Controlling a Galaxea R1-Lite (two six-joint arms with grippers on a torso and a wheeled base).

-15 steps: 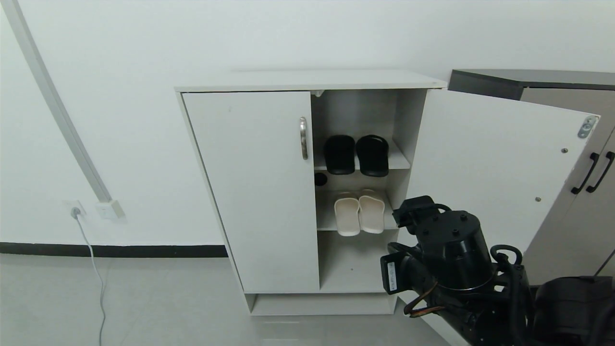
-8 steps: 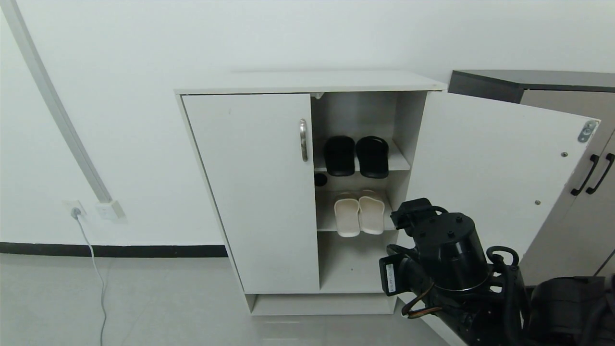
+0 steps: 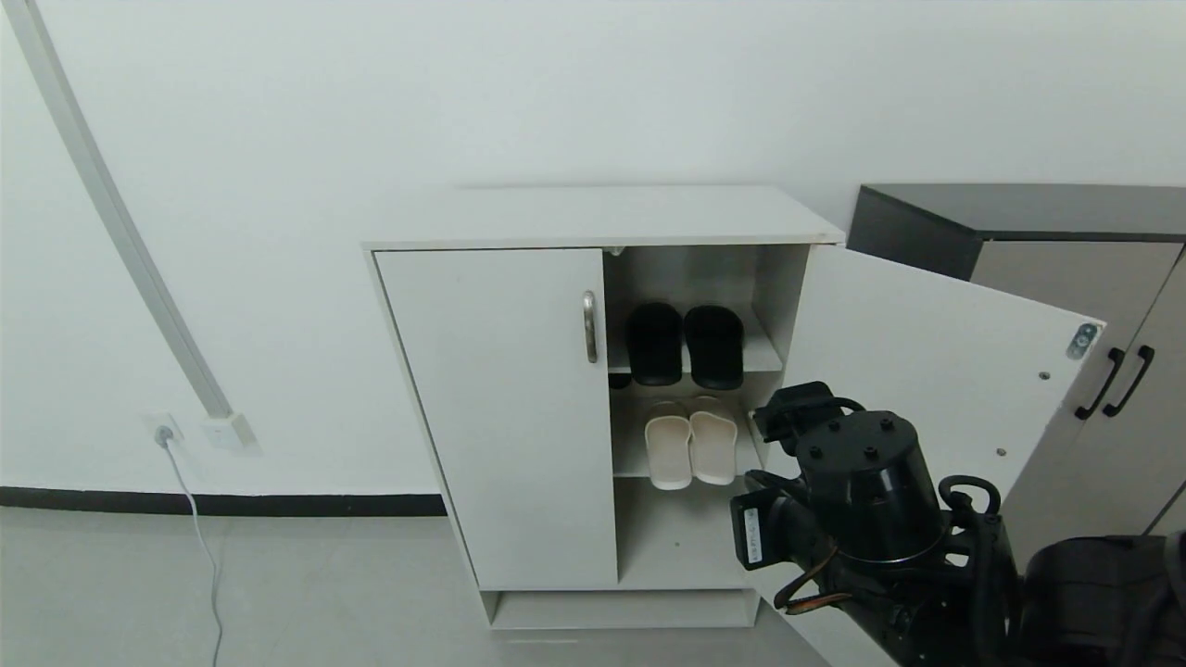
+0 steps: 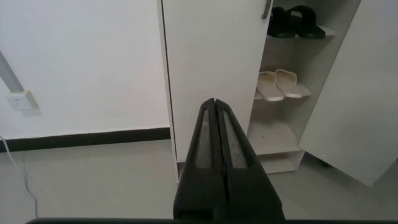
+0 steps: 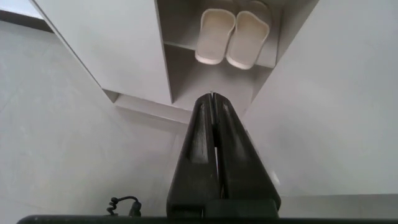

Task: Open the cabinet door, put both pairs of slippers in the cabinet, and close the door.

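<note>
White two-door wooden cabinet [image 3: 500, 417], left door shut, right door [image 3: 927, 361] swung wide open. Black slipper pair [image 3: 686, 345] on upper shelf [image 3: 765, 356]; cream slipper pair [image 3: 692, 447] on middle shelf [image 3: 628, 460]. Left end effector [image 4: 214, 106] and right end effector [image 5: 212, 98]: fingers pressed together.

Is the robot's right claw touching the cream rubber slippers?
Apart. The right wrist view shows a wide gap between the shut right gripper and the cream rubber slippers.

Right door [image 3: 927, 371] stood swung wide, left door [image 3: 500, 408] blocked the left half, black slippers [image 3: 686, 345] took the upper shelf, white slippers [image 3: 692, 448] the middle shelf, passing room lay in the bottom compartment [image 3: 676, 533], grey cabinet [image 3: 1066, 232] stood just right of the open door.
</note>
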